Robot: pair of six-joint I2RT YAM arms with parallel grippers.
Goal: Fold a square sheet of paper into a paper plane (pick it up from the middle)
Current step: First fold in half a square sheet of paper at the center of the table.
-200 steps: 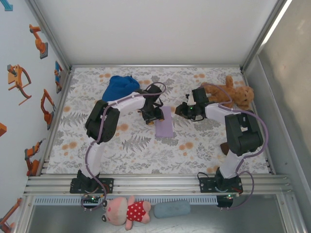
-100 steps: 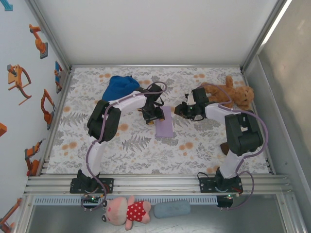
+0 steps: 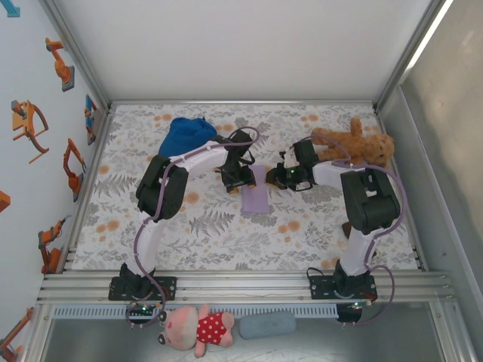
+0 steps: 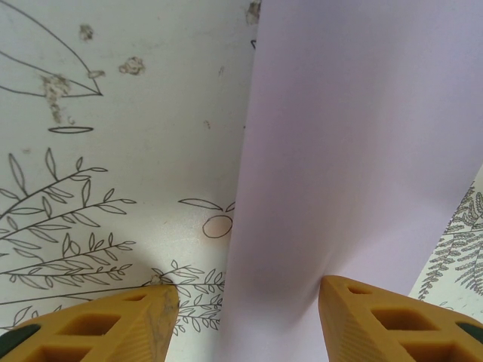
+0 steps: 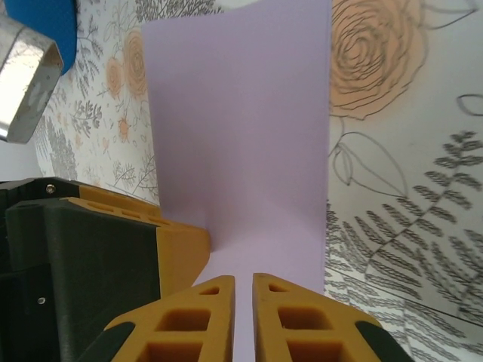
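Right wrist: R gripper [image 5: 243, 280] nearly shut over lavender paper [image 5: 241, 136]; L gripper [image 4: 247, 290] spread.

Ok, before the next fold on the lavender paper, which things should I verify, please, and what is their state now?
1. Left fingers open: ok, wide apart, one over the tablecloth, one over the sheet.
2. Right fingers gripping the sheet: cannot tell; nearly together at its edge.
3. Sheet folded to a narrow rectangle: ok.
4. Room between the two arms' fingers: not ok, they are very close.
5. Blue cap and teddy bear apart from the sheet: ok.
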